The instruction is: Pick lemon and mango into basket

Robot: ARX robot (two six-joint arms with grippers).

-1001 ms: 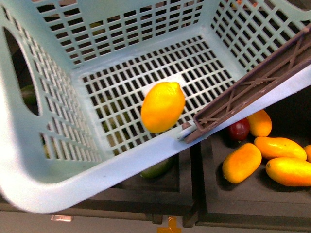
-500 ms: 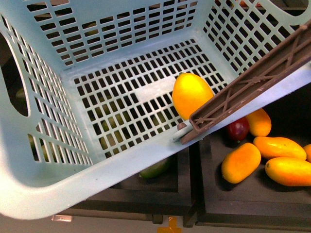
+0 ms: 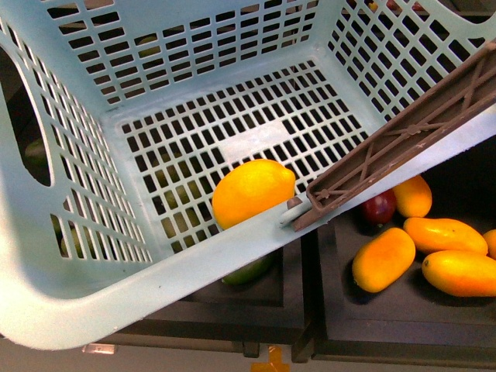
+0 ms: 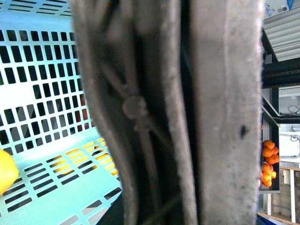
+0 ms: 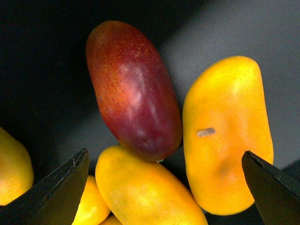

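Observation:
The aqua basket [image 3: 194, 267] fills the front view, held up and tilted. Its brown handle [image 3: 403, 136] lies across the right rim. The yellow-orange lemon [image 3: 252, 192] rests on the slotted floor against the near wall. In the left wrist view the handle [image 4: 154, 117] fills the picture, my left gripper is shut on it with its fingers hidden, and a sliver of the lemon [image 4: 3, 171] shows. The dark red mango [image 3: 380, 208] lies in the black tray, partly behind the rim. My right gripper [image 5: 166, 187] hangs open over the mango [image 5: 133, 89], touching nothing.
Several long orange fruits [image 3: 385, 258] lie round the mango in the black tray [image 3: 403, 325]; two [image 5: 227, 136] [image 5: 145, 187] touch it. A green fruit [image 3: 248, 271] peeks out under the basket's near rim. A far shelf holds orange fruit [image 4: 268, 161].
The lemon rolled inside the basket, first right toward the handle, then back left to the near wall. The basket shifted slightly.

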